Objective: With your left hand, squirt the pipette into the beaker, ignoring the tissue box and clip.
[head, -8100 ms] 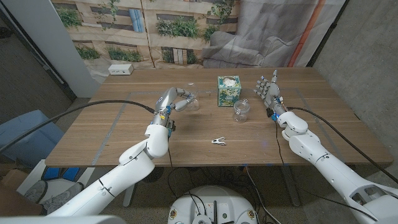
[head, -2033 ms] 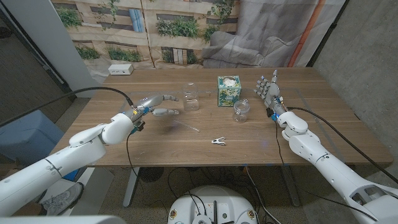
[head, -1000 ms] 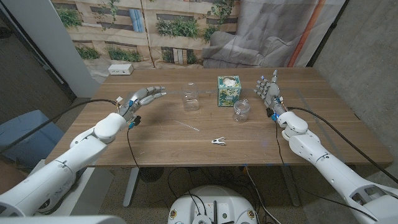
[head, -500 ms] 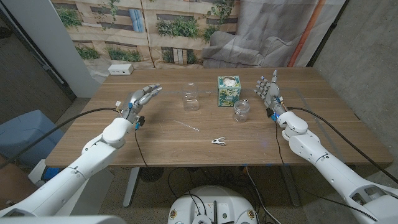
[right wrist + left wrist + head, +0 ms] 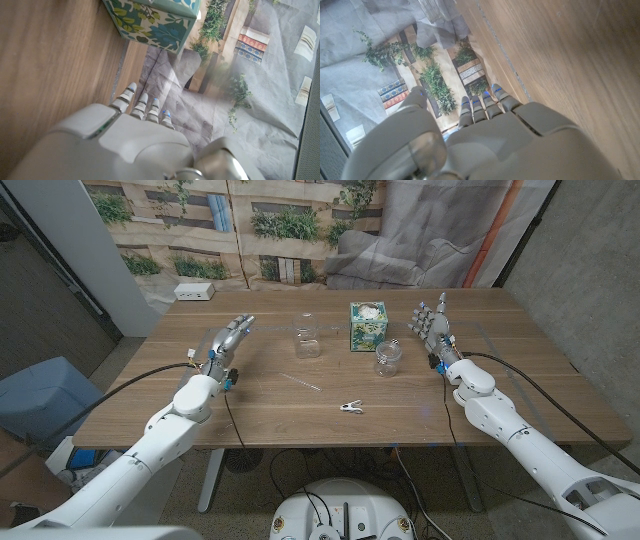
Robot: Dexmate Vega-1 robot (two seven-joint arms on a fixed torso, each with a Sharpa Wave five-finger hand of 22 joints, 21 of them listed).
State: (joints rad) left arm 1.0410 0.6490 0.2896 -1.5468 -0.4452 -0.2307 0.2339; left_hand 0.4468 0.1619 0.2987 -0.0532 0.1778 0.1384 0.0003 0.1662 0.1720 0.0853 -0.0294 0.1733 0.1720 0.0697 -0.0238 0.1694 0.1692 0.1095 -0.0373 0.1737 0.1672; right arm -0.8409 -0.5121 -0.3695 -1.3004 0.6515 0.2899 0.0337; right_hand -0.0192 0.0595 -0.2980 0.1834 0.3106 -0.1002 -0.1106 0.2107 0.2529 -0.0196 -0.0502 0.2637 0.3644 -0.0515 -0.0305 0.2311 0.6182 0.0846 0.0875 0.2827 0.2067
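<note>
A thin clear pipette (image 5: 300,382) lies loose on the wooden table (image 5: 520,380), in front of the clear glass beaker (image 5: 308,340). My left hand (image 5: 228,340) is left of both, well apart from them, with its fingers stretched out and nothing in it. In the left wrist view the left hand (image 5: 470,145) reaches over bare wood, and a clear glass object (image 5: 437,7) shows at the edge. My right hand (image 5: 432,325) stands at the right with fingers spread upward, empty. Seen from the right wrist, the right hand (image 5: 130,140) points toward the tissue box (image 5: 155,17).
The patterned tissue box (image 5: 367,326) stands right of the beaker, with a glass jar (image 5: 388,357) just in front of it. A small metal clip (image 5: 350,407) lies near the table's front. A white power strip (image 5: 195,292) sits at the back left corner.
Eight seconds ago my left hand was at the beaker. It has since drawn back to the left, open and empty, and the pipette now lies on the table. The right arm has not moved.
</note>
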